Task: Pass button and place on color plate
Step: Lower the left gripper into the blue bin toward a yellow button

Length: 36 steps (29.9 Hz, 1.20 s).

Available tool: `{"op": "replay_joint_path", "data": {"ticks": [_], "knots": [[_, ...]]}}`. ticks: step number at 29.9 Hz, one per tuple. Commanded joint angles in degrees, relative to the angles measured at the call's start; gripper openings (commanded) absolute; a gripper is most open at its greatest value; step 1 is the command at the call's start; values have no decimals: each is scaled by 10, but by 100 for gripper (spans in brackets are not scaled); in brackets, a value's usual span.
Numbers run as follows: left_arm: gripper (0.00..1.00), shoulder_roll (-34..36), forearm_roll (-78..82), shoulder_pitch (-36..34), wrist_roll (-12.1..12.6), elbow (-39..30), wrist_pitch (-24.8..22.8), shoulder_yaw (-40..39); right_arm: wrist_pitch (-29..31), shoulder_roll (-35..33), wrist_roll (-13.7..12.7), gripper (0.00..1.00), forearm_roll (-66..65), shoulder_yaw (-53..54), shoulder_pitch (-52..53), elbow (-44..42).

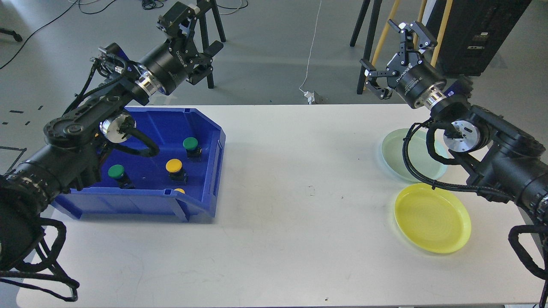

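Note:
Several buttons lie in a blue bin (214, 141) on the left of the table: a green button (190, 143), a yellow button (174, 165), another green button (116, 171), and a yellow one (180, 191) half hidden by the bin's front wall. A yellow plate (432, 218) sits front right, and a pale green plate (396, 149) lies behind it, partly covered by my right arm. My left gripper (200, 29) is raised above the bin's far side, open and empty. Above the table's far right edge my right gripper (387, 47) is also open and empty.
The white table (299, 192) spans the view, with bare surface between bin and plates. Beyond its far edge are tripod legs (214, 25), a stand (364, 51), a white cable with a plug (309, 92) and a black cabinet (479, 30).

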Motion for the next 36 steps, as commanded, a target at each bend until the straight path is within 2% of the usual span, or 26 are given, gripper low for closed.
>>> {"op": "replay_joint_path", "data": {"ticks": [1, 6, 9, 13, 15, 19, 21, 23, 26, 28, 30, 33, 36], "knots": [[100, 1, 0, -2, 0, 0, 0, -1, 0, -5, 1, 100, -1, 8, -2, -1], [100, 24, -32, -2, 0, 17, 0, -14, 0, -24, 2, 100, 0, 29, -15, -9], [99, 4, -69, -5, 0, 16, 0, -25, 0, -33, 2, 100, 2, 56, -32, -12], [99, 14, -68, 27, 0, -94, 0, -59, 0, -50, 2, 100, 5, 108, -68, -17], [99, 52, -50, 41, 0, -178, 0, -60, 0, -52, 2, 100, 5, 126, -91, -16], [99, 149, 133, 38, 0, -272, 0, -38, 0, -64, 2, 100, 5, 131, -107, -14], [99, 202, 251, 14, 0, -286, 0, 23, 0, -64, 2, 100, 5, 133, -107, -15], [99, 248, 349, -30, 0, -285, 8, 122, 0, -64, 2, 100, 5, 134, -107, -15], [99, 277, 507, -100, 0, -273, 51, 290, 0, -64, 2, 100, 5, 146, -107, -15], [99, 278, 590, -128, 0, -252, 63, 376, 0, -64, 2, 100, 5, 147, -109, -16], [99, 276, 632, -134, 0, -218, 66, 417, 0, -63, 2, 100, 5, 148, -114, -16], [99, 265, 643, -127, 0, -166, 65, 429, 0, -64, 2, 100, 5, 148, -123, -16], [99, 237, 642, -111, 0, -154, 64, 430, 0, -64, 2, 100, 5, 149, -131, -16]]}}
